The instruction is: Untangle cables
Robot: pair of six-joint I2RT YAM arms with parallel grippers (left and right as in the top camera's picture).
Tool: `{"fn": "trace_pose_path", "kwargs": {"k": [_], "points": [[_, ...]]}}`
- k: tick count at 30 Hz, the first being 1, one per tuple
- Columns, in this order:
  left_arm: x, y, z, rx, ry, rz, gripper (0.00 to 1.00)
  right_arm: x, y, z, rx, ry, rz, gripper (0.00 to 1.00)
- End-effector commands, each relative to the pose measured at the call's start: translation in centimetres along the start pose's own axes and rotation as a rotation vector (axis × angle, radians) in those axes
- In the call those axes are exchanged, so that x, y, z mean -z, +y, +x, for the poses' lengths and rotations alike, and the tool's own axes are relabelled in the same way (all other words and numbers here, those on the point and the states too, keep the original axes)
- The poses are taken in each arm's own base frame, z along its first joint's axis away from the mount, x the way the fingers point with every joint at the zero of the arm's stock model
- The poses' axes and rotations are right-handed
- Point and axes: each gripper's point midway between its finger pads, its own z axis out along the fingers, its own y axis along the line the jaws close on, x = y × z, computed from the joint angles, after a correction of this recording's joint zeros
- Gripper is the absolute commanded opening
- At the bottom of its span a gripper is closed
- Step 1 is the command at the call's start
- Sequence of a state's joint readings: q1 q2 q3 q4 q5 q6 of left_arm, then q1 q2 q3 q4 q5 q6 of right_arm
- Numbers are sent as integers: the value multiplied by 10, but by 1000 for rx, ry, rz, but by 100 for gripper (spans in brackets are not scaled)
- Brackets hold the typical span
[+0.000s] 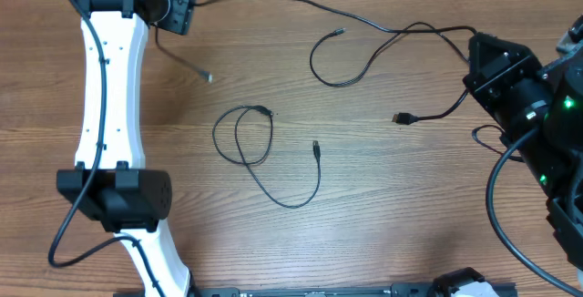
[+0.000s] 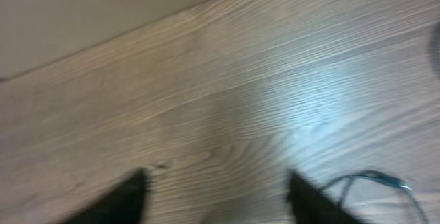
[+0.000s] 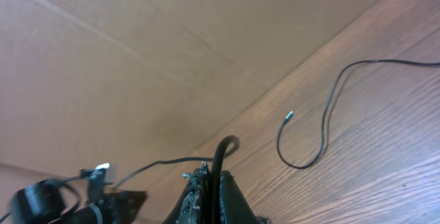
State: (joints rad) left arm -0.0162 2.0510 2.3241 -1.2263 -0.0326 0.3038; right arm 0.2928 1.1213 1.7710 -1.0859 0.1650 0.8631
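Observation:
Several thin black cables lie on the wooden table. One long cable runs from beside my left gripper across the back to my right gripper, which is shut on it. The right wrist view shows this cable pinched between the closed fingers of that gripper. A short strand with a silver plug trails below the left gripper. The blurred left wrist view shows the left gripper open over bare wood, a cable just outside its right finger. A looped cable lies mid-table.
A cable loop ends in a small plug at the back centre, also seen as a loop. A USB plug lies left of the right arm. The white left arm spans the left side. A cardboard wall stands behind the table.

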Motion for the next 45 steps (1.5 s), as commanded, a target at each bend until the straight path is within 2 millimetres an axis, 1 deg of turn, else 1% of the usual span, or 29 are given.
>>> {"fn": "trace_pose_path", "kwargs": {"k": [1, 5, 10, 13, 16, 19, 21, 23, 25, 27, 28, 30, 31, 32, 33, 34, 35, 36, 38, 39, 41, 43, 45], "points": [[4, -20, -2, -45, -19, 102, 4, 10, 0, -12, 7, -43, -3, 4], [3, -23, 4, -44, 4, 114, 4, 10, -8, -17, 13, -57, 28, 4], [4, -23, 12, -42, 36, 118, 4, 11, -24, -32, 19, -104, 86, 4], [4, -24, 17, -41, 56, 126, 4, 13, -38, -44, 26, -142, 136, 4], [5, -26, 21, -41, 75, 134, 6, 15, -61, -57, 10, -177, 218, 4], [6, -31, 26, -64, 90, 160, 23, 16, -89, -69, -27, -201, 318, 4], [8, -41, 27, -99, 84, 213, 27, 14, -104, -74, -29, -191, 357, 4], [10, -50, 25, -104, 70, 264, 36, 12, -115, -78, -53, -176, 373, 4], [13, -61, 22, -101, 52, 322, 56, 9, -123, -81, -85, -161, 378, 4], [16, -72, 19, -103, 34, 377, 80, 5, -125, -81, -86, -131, 363, 4], [18, -79, 17, -113, 23, 407, 84, 4, -126, -80, -93, -121, 358, 4], [26, -101, 14, -181, -13, 500, 84, 2, -127, -80, -96, -116, 358, 4], [34, -123, 11, -257, -53, 585, 81, 2, -128, -81, -96, -119, 362, 4], [38, -134, 10, -296, -66, 613, 78, 2, -128, -82, -96, -126, 366, 4], [38, -139, 9, -309, -68, 618, 73, 2, -129, -83, -96, -129, 369, 4], [40, -147, 9, -339, -68, 621, 65, 3, -131, -85, -98, -139, 381, 4], [40, -151, 9, -350, -66, 623, 63, 4, -133, -86, -99, -144, 388, 4], [41, -157, 10, -363, -61, 624, 64, 4, -135, -88, -101, -150, 397, 4], [42, -166, 13, -395, -47, 622, 72, 6, -141, -91, -110, -163, 415, 4], [41, -167, 14, -409, -40, 616, 72, 7, -143, -93, -114, -169, 422, 4], [39, -168, 17, -429, -19, 584, 72, 9, -150, -98, -127, -184, 440, 4], [37, -167, 20, -440, 2, 560, 75, 14, -156, -103, -139, -204, 458, 4], [37, -166, 23, -446, 20, 551, 75, 19, -164, -108, -154, -228, 480, 4]]}}
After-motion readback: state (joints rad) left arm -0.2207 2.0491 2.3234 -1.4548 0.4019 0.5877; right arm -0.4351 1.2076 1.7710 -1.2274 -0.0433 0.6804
